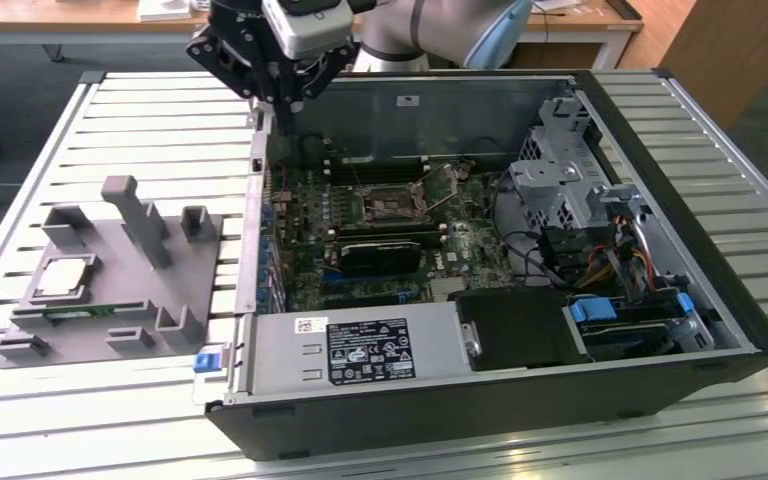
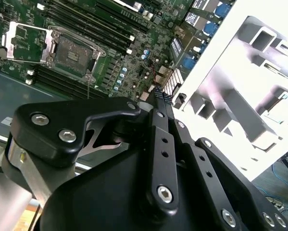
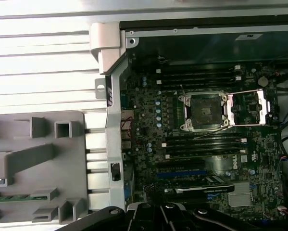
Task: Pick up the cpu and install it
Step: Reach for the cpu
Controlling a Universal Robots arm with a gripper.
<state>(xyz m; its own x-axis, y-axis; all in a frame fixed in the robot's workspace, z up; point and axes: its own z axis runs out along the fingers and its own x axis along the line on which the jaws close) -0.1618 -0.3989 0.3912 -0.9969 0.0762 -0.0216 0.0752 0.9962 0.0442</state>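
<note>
The slatted counter (image 1: 144,130) carries an open computer case (image 1: 491,400) and, on the exterior view's left, a grey holder tray (image 1: 131,300). My claw (image 1: 280,115) hangs above the case's far wall, pressed together and empty. The motherboard socket (image 1: 391,205) stands open. The cpu (image 1: 64,277) lies on the tray.

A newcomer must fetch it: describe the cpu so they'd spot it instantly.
At the exterior view's left, beside the open computer case, stands a grey holder. The cpu lies flat on it, a shiny silver square, unlike the narrow green memory stick nearby.
</note>
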